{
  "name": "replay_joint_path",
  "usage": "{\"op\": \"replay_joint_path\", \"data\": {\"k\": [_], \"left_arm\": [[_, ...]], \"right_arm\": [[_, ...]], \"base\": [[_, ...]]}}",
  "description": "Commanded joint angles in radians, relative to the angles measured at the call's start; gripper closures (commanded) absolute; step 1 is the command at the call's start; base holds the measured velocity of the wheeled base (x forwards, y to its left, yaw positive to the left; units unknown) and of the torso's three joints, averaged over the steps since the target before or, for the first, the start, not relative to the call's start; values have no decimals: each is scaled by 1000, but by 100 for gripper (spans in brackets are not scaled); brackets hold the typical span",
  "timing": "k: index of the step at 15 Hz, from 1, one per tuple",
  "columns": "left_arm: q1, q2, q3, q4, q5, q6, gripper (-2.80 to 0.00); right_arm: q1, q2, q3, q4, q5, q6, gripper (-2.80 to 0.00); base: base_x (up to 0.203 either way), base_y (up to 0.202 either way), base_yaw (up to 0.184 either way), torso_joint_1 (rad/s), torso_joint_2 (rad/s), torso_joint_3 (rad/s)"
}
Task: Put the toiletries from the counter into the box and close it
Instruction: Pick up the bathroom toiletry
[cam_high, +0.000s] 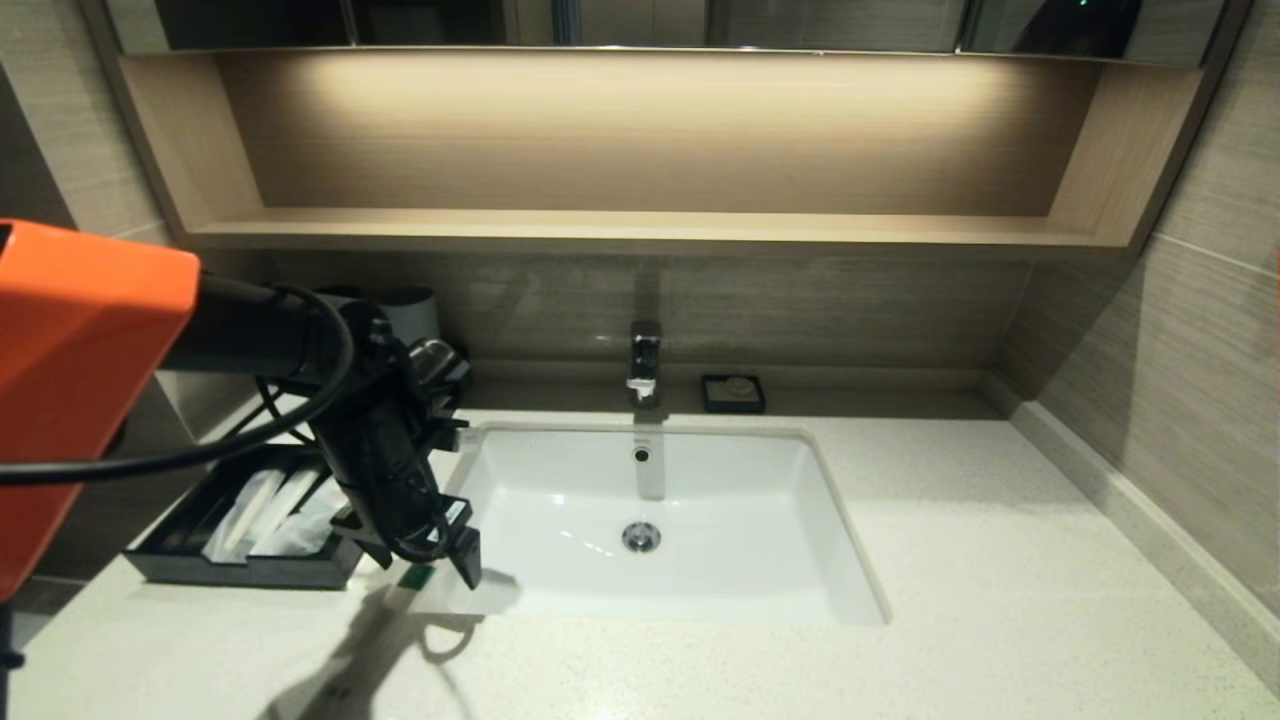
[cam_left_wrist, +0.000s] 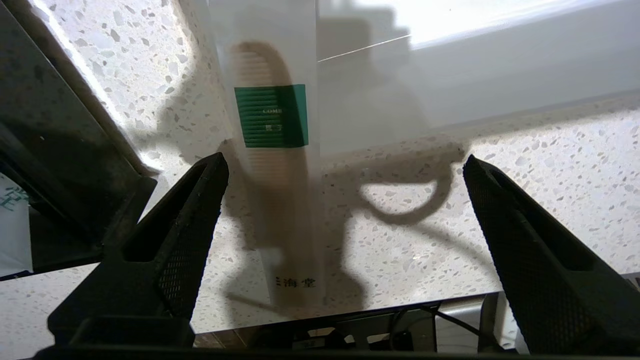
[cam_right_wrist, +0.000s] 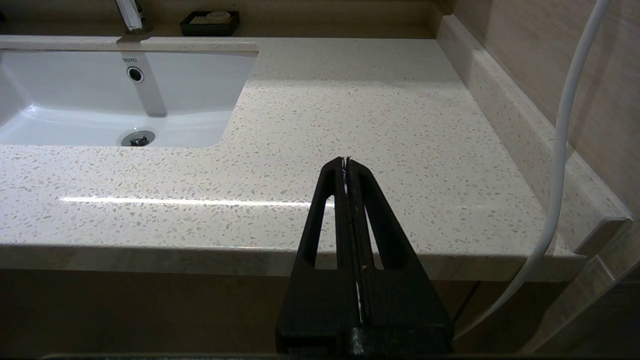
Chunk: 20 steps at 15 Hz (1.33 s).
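A speckled cream table (cam_high: 1000, 560) carries a white sink (cam_high: 700, 560) at centre frame. Lower left, the left gripper (cam_left_wrist: 345, 165) hangs spread over a wrapped comb (cam_left_wrist: 280, 165), beside the box (cam_high: 180, 550). The right gripper (cam_right_wrist: 346, 162), pressed together, idles.

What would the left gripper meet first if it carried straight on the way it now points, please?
Probably the wrapped comb lying on the counter: it sits between the open left gripper's fingers, slightly off-centre, though depth is unclear.
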Motion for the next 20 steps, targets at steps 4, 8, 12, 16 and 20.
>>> {"op": "replay_joint_path", "data": {"k": [4,8,12,16,20], "left_arm": [[0,33,-7,1,-5,-24,-280],[0,36,-7,-4,-4,-24,-280],[0,44,-4,-13,-5,-41,-280],[0,47,-9,-24,-5,-69,-280],[-1,48,-9,-24,-25,-86,-280]], "right_arm": [[0,0,1,-1,0,0,0],[0,0,2,0,0,0,0],[0,-2,2,-1,0,0,0],[0,-1,2,-1,0,0,0],[0,-1,2,0,0,0,0]], "base": [[0,0,0,0,0,0],[0,0,0,0,0,0],[0,0,0,0,0,0],[0,0,0,0,0,0],[0,0,0,0,0,0]]}}
